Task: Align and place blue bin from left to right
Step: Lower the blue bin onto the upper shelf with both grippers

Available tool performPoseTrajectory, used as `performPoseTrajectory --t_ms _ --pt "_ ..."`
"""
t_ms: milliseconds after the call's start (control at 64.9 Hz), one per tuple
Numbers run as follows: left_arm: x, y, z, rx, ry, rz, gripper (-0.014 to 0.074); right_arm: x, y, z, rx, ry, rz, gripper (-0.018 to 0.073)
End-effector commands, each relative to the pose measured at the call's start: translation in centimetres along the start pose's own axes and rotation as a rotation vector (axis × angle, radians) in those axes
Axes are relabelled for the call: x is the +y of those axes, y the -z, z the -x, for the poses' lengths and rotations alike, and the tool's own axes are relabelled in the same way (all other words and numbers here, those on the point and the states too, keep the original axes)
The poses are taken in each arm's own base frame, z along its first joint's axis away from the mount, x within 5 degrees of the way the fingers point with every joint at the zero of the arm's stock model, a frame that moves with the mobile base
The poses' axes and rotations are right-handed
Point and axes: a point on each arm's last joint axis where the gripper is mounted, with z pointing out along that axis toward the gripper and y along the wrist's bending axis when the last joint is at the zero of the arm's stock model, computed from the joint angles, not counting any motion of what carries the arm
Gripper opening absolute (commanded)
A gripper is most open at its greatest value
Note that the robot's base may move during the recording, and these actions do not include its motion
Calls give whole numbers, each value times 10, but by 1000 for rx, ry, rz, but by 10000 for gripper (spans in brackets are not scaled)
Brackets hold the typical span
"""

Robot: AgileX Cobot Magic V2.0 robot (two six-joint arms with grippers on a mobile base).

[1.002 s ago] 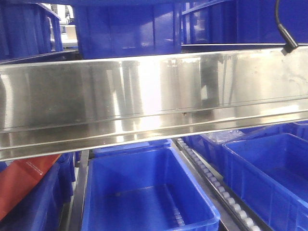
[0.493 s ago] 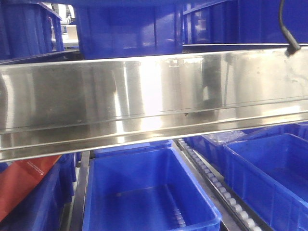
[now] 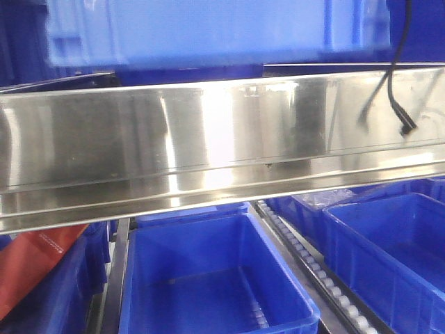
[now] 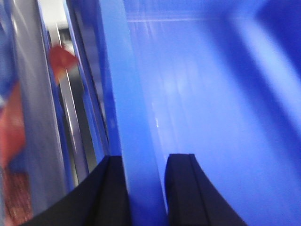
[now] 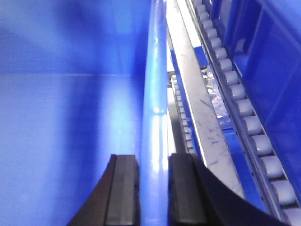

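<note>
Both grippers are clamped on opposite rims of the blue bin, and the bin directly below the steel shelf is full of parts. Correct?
Not quite. The lower bin is empty, as the front-facing view shows. The left gripper and right gripper do straddle the blue bin rims.

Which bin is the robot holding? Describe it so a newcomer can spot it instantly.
Find the long steel shelf rail crossing the front view. Just above it sits the blue bin, paler and motion-blurred. Unlike the sharp, darker bins below the rail, its side walls are pinched by the left tool and right tool.
</note>
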Motion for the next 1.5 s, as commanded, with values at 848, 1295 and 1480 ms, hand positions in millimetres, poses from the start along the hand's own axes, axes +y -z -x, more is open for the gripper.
performPoseTrajectory --t_ms 848,1295,1480 --pt "0 120 1 -275 -71 -76 424 -15 115 30 -250 3 -13 141" --pt "16 167 -50 -306 -149 -69 4 -17 172 20 -220 24 -13 -88" --pt "32 202 -105 -498 -149 -105 4 -8 185 0 -226 58 41 -88"
